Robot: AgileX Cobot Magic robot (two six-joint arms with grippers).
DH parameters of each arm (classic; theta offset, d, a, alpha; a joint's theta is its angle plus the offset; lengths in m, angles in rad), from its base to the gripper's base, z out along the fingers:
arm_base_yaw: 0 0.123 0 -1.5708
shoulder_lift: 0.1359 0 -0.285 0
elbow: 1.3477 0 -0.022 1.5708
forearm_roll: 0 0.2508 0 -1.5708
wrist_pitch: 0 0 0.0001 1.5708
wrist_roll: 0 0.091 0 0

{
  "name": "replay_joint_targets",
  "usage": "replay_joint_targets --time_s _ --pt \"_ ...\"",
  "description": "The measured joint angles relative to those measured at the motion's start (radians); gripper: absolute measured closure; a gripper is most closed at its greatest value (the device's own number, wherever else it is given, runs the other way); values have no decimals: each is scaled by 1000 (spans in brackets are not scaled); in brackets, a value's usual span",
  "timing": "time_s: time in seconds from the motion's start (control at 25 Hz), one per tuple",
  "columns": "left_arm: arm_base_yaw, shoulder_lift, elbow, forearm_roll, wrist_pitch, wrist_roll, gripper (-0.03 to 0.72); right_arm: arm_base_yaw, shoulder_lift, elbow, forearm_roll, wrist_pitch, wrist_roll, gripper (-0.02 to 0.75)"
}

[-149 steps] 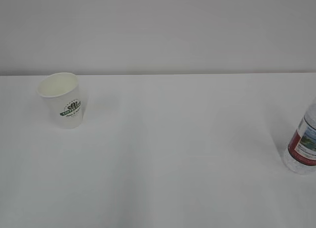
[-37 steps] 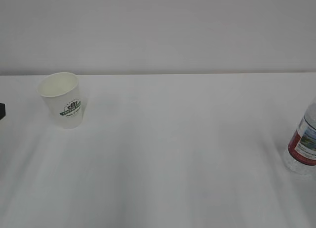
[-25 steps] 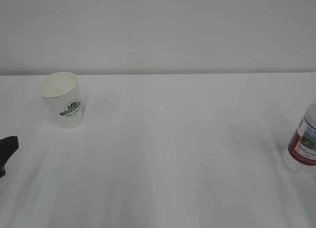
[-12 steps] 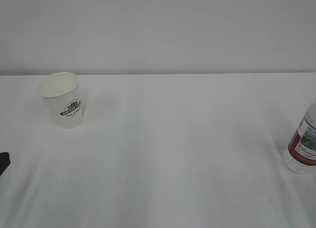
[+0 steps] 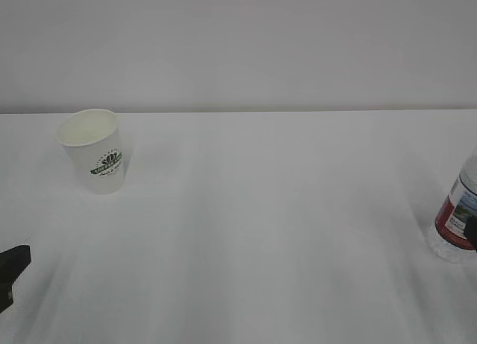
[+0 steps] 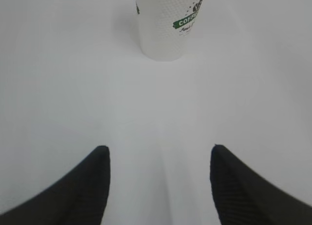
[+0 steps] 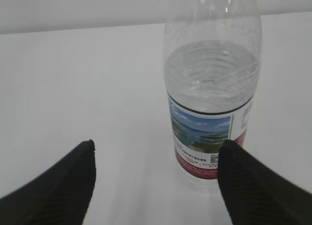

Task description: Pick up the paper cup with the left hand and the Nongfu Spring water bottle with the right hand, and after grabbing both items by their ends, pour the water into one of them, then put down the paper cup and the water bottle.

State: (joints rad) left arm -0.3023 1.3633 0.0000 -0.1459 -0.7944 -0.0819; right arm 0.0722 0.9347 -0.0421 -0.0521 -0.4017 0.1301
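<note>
White tapered paper cup (image 6: 168,25) and clear ribbed plastic bottle (image 7: 210,88) stand upright, each ahead of spread, empty black ridged gripper fingers (image 6: 78,191).

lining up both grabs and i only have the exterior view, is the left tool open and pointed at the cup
Observer: Yes. In the left wrist view the left tool is open, and the cup stands ahead of the gap, a little right of centre, untouched.
Operator: and the right one
Observer: The right tool is open too, with the bottle upright ahead, nearer its right-hand finger.
Operator: any water in it
Observer: Yes, the water reaches above the label.
</note>
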Motion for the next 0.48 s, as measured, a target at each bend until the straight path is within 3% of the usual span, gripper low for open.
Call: replay_joint_targets --time_s 0.48 --pt "0 287 -2 121 -330 -47 228 0 40 0 -24 -40 -3 150"
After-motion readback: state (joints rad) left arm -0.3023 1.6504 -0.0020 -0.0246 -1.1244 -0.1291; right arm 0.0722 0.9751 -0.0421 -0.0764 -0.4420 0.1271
